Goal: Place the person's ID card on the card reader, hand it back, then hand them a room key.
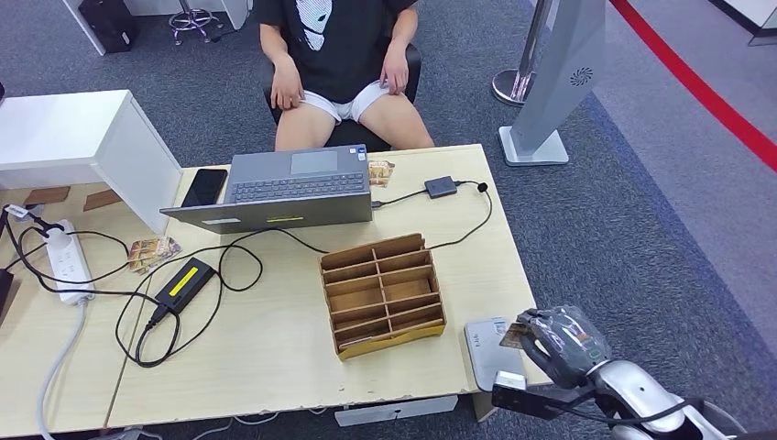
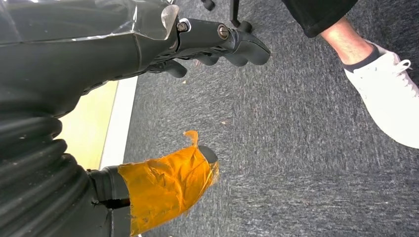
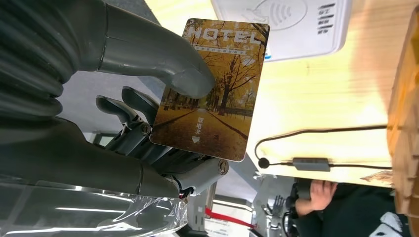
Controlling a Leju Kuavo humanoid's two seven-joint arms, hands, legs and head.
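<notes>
The robot's right hand (image 1: 557,341) hovers at the near right corner of the worktop (image 1: 275,339), pinching a card (image 3: 210,89) between thumb and fingers. The card shows an autumn avenue of yellow trees under the word HOTEL. It is held just beside the white card reader (image 1: 486,351), which lies flat at the worktop's near edge, right of a cardboard divider box (image 1: 382,293); whether card and reader touch cannot be told.

The left hand (image 2: 212,47) hangs over grey carpet beside the worktop's edge, fingers curled with nothing in them, an orange-taped thumb (image 2: 168,185) below; a person's white shoe (image 2: 388,94) stands nearby.

Across the worktop a person (image 1: 339,64) in a black shirt sits with hands on thighs behind an open laptop (image 1: 284,188). A phone (image 1: 204,187) lies left of the laptop, another card (image 1: 154,252) lies near the power strip (image 1: 70,264), and black cables loop across the wood.
</notes>
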